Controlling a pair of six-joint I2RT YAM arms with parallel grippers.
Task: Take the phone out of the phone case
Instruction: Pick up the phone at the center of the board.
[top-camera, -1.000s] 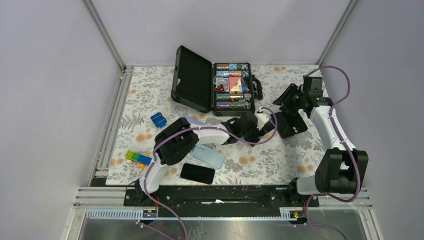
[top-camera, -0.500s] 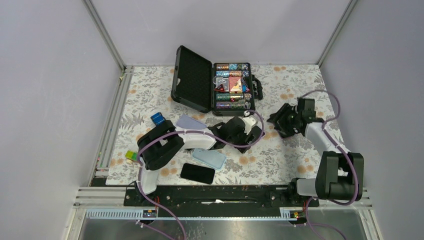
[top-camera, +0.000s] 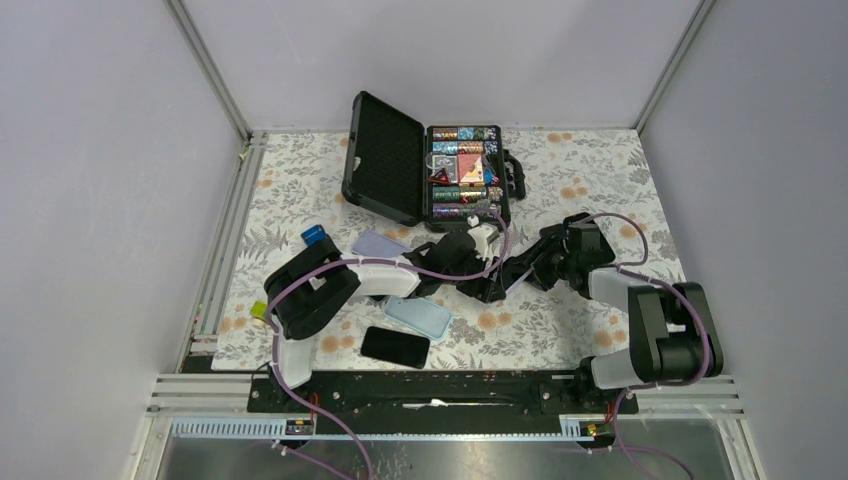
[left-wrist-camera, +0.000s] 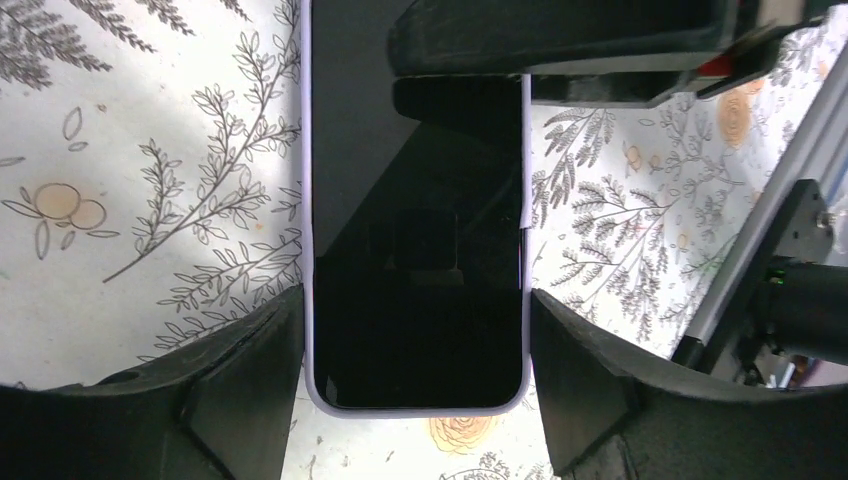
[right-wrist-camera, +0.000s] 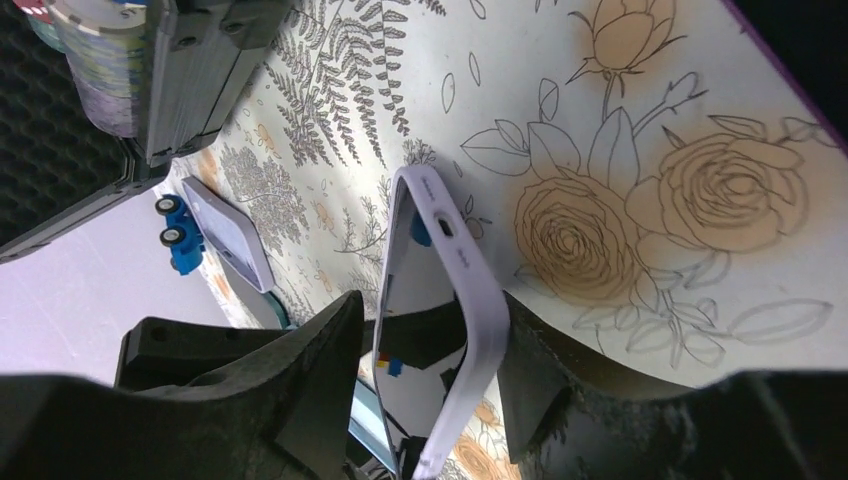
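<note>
The phone (left-wrist-camera: 415, 280), black screen up, sits in a lavender case (right-wrist-camera: 455, 300) held tilted above the floral mat by my left gripper. In the left wrist view my left gripper (left-wrist-camera: 415, 305) has a finger pressed against each long side of the case near its bottom end. In the right wrist view my right gripper (right-wrist-camera: 430, 320) straddles the case's port end. One finger touches the back, and the other stands a small gap off the screen. In the top view both grippers meet mid-table, left (top-camera: 487, 287) and right (top-camera: 522, 268), and hide the phone.
An open black case of poker chips (top-camera: 465, 175) stands behind the grippers. A lavender case (top-camera: 380, 243), a blue toy car (top-camera: 317, 235), a light blue case (top-camera: 418, 317), a black phone (top-camera: 395, 346) and coloured blocks (top-camera: 258, 310) lie to the left and front.
My right arm has swung down from the back right and leftward to the phone's end. My left gripper has drawn back to the left a little.
</note>
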